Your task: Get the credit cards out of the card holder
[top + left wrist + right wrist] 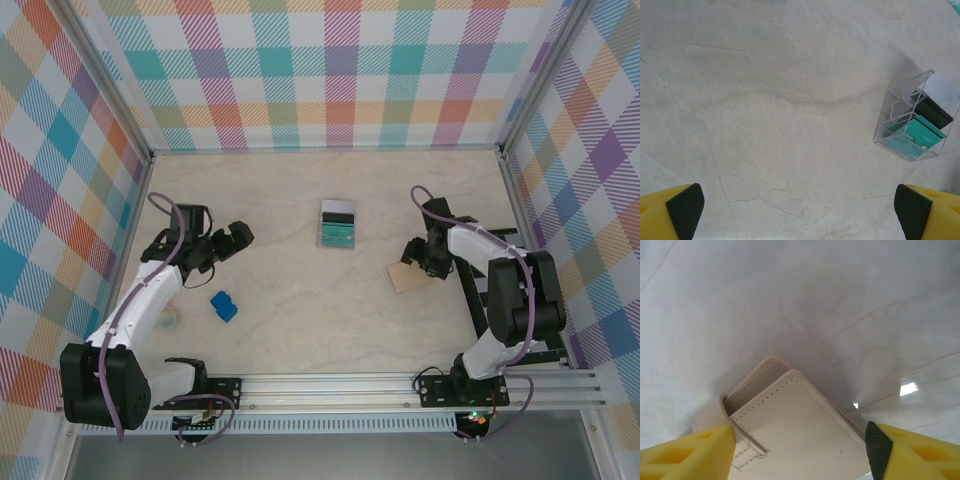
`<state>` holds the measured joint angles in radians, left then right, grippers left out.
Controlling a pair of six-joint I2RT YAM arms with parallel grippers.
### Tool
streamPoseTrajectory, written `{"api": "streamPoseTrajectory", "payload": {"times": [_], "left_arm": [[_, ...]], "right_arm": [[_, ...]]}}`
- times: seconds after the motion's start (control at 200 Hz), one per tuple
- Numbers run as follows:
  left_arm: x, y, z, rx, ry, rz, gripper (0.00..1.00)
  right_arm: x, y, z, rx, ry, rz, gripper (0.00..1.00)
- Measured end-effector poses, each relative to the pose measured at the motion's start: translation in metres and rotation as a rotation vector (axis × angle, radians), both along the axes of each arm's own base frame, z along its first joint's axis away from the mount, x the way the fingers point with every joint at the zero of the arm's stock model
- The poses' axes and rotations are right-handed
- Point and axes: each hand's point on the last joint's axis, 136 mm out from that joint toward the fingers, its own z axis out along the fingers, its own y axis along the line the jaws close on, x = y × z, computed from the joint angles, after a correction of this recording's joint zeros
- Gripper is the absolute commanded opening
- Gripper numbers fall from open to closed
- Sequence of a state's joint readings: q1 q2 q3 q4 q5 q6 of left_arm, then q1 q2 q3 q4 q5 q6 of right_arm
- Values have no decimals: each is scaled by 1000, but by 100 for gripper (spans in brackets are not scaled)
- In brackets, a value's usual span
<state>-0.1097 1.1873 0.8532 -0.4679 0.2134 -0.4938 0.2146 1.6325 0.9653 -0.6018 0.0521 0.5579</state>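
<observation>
Right of centre on the counter (300, 330), the card holder (795, 415) lies flat, tan side up, with stitching along its edges, and the right gripper (800, 440) sits low over it. From the right wrist camera I see 1 yellow finger (690, 452) overlapping the holder's left corner and the other finger's black pad at its right edge. The jaws stand apart with the holder between them; I cannot tell whether the pads press on it. A narrow dark slot shows under the holder's upper flap at its far left corner; I cannot make out what is in it. From overhead, the holder is just beside the right arm's fingers and well to the right of a clear stand (338, 224) near the middle of the counter. The credit cards (915, 135) I can see stand in that clear stand: teal ones on the near side, 1 dark one behind them, and a pale piece at the back that I cannot identify. Left gripper (800, 212) hovers above bare counter on the left side, jaws spread wide and holding nothing. Its 2 black pads sit at the bottom corners of its wrist view, with the stand off to the upper right. A small blue block (223, 306) lies on the counter near the left arm, well apart from both stand and holder.
</observation>
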Motion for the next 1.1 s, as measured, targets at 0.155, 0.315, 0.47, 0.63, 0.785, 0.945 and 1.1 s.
{"api": "streamPoseTrajectory", "payload": {"times": [0.155, 0.315, 0.47, 0.63, 0.785, 0.945, 1.1], "left_arm": [[0, -15, -9, -20, 24, -28, 100], [-3, -34, -21, -32, 55, -66, 100], [-9, -56, -37, -38, 96, -113, 92], [-26, -86, -56, -53, 145, -150, 83], [-47, -113, -69, -86, 180, -172, 73], [-68, -136, -82, -150, 214, -184, 60], [-80, -162, -95, -225, 265, -209, 51]], "right_arm": [[-6, 46, -2, 10, 6, 119, 67], [-14, 107, -2, 30, 7, 274, 67], [-28, 158, -2, 92, 18, 403, 67], [-27, 172, 8, 132, 12, 436, 70], [-9, 182, 27, 154, -37, 462, 63], [-6, 187, 19, 158, -14, 474, 56], [-12, 186, 5, 154, 38, 474, 53]]}}
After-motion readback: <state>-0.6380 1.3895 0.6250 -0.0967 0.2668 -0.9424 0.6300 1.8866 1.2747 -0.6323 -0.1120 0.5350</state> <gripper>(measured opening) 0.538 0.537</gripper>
